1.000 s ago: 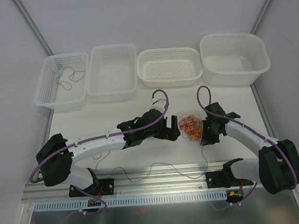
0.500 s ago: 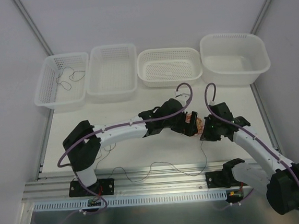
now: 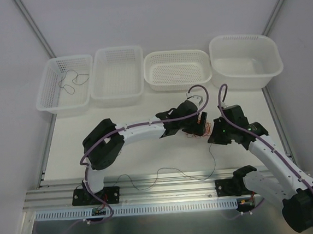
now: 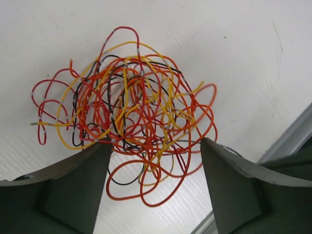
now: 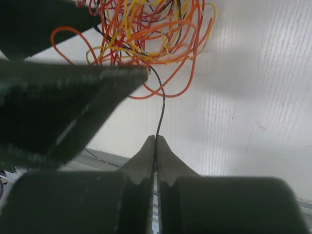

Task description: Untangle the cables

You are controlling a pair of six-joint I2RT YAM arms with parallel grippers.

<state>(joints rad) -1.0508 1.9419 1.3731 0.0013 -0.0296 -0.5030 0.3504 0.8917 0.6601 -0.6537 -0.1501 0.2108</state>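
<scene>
the cables (image 4: pixel 131 112) lie in a red, orange and yellow tangle on the white bench (image 4: pixel 243 44). the left tool (image 4: pixel 156 146) stands spread wide astride its near loops, holding nothing. the right tool (image 5: pixel 155 141) is pinched tight on a dark grey cable (image 5: pixel 162 109) running out of the tangle.

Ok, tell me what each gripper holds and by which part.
Right gripper pinches one dark cable on the strand leaving the tangle. Left gripper: open, fingers either side of the tangle, holding nothing.
</scene>
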